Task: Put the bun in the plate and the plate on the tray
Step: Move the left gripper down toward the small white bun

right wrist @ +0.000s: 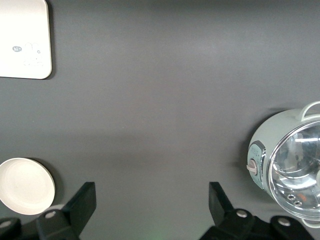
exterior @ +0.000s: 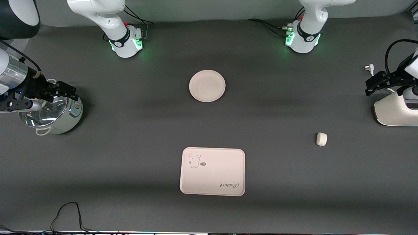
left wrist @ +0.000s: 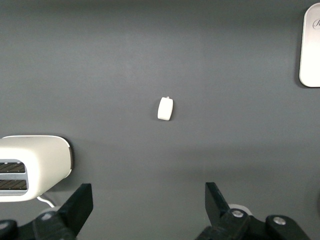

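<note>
Front view shows the tray [exterior: 212, 171] nearest the camera, a smooth cream-beige rectangle with rounded corners lying flat on the dark matte surface [exterior: 130, 130], its long axis running between the 2 arms' ends of the surface; the script lettering reads upside down from this camera, and the small cartoon animal sits at the corner toward the right arm's end. Farther from the camera and toward the left arm's end, the bun [exterior: 321, 139] lies well apart from the tray, a small off-white rounded lump resting on its side with its short long axis running nearer-to-farther. Farther still, the plate [exterior: 207, 85] rests flat and bare, round and shallow with a raised rim, in line with the tray. The left end effector [exterior: 375, 84] hangs over a glossy white toaster [exterior: 396, 111] at the left arm's end, its 2 black fingers [left wrist: 75, 210] spread wide and holding nothing. The right end effector [exterior: 62, 91] hangs over a pale green cooker [exterior: 54, 114] with a shiny metal bowl, fingers [right wrist: 82, 205] likewise spread wide and empty.
</note>
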{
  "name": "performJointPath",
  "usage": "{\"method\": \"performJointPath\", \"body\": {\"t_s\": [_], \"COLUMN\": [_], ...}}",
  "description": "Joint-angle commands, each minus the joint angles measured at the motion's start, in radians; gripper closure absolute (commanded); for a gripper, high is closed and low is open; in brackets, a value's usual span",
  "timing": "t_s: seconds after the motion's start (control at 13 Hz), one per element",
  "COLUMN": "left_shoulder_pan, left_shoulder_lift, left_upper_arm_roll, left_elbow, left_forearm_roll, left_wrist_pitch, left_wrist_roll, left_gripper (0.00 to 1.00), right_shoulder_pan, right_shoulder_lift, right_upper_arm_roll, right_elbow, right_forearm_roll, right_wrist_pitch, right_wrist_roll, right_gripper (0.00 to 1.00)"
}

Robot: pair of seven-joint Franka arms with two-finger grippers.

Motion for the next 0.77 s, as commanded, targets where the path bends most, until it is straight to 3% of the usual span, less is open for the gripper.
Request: {"method": "performJointPath", "body": {"t_s": [0.0,0.38,0.69], "left_shoulder_pan": [-0.003,-0.004,0.002], "left_shoulder_lift": [0.091,0.319,0.485], "left_upper_arm_roll": [-0.001,-0.001,-0.001], "left_elbow": [0.019,-0.013,-0.132], "left_forearm_roll": [0.011,0.014,0.014], "left_wrist_pitch": [0.014,0.285,0.575], "left_wrist_roll": [0.009,0.024,0.024], "left_gripper": [0.0,0.0,0.0], "right_shoulder_pan": [0.001,0.0,-0.005], "right_shoulder_lift": [-0.015,-0.013,-0.01], "right_upper_arm_roll": [-0.003,-0.005,-0.006], "right_elbow": [0.001,0.001,0.002], "right_forearm_roll": [-0.015,-0.014,-0.012], "right_wrist_pitch": [-0.016,-0.016,-0.017], "right_wrist_roll": [-0.006,-0.008,-0.009], "right_gripper": [0.0,0.0,0.0]}}
